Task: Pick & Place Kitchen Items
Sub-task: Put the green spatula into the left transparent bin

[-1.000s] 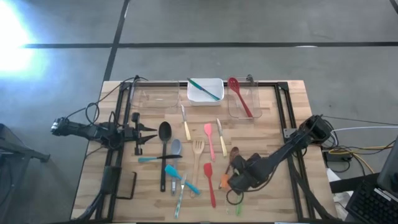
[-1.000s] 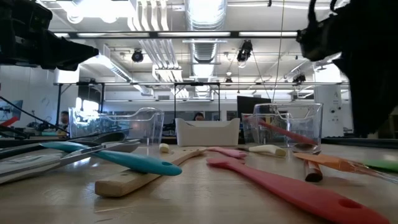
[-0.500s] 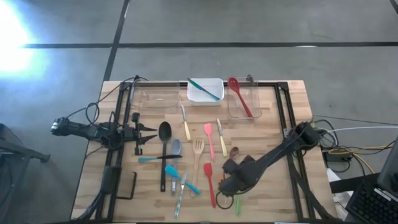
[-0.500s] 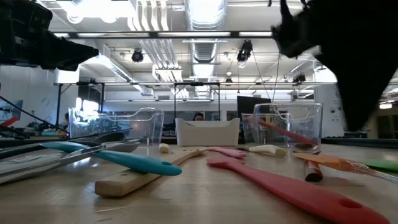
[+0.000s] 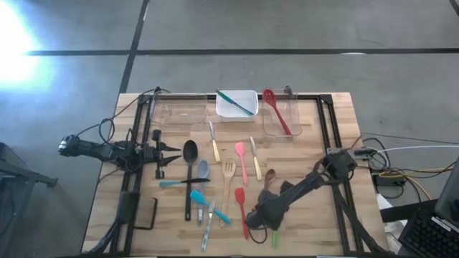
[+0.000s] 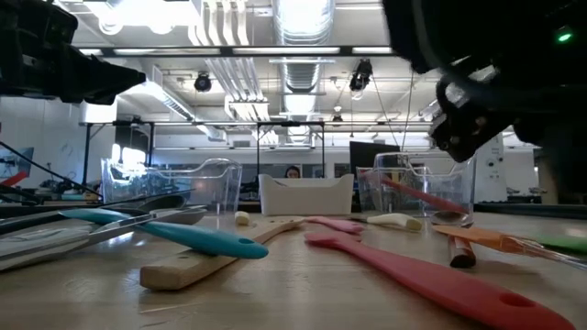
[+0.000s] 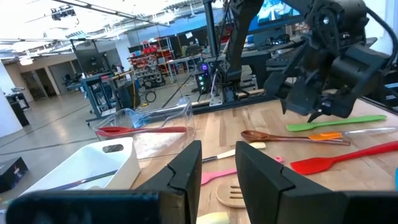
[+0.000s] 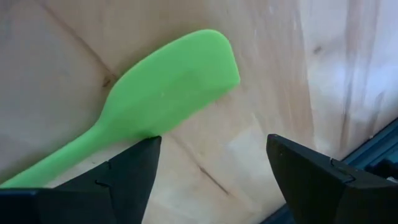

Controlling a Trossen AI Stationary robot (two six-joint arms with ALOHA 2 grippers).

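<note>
Your right gripper has moved during the last second. It was above the orange and brown utensils, and now it has travelled toward the near edge of the surface and come lower, so it hangs over the green spatula. In the right wrist view its two fingers stand wide apart and hold nothing. The neck of the green spatula, where the blade narrows into the handle, passes beside one finger, so the blade is not yet centred between them. I cannot tell if the fingertips touch the wood.

This change suggests that you have chosen the green spatula as the next item. It lies flat at the near right part of the surface, just beside the orange utensil and the brown wooden spoon. You will probably need a small correction sideways before you close, because the handle is thin and flat and could slip out.

Your left gripper has not moved; it waits at the left side of the surface, above the wood, with its fingers a little apart and empty.

Most of the work remains. One red spoon is in the clear tub at the far right, and a teal utensil lies across the white tub. The black ladle, the wooden fork, the long red spatula and the others still lie spread on the surface.
</note>
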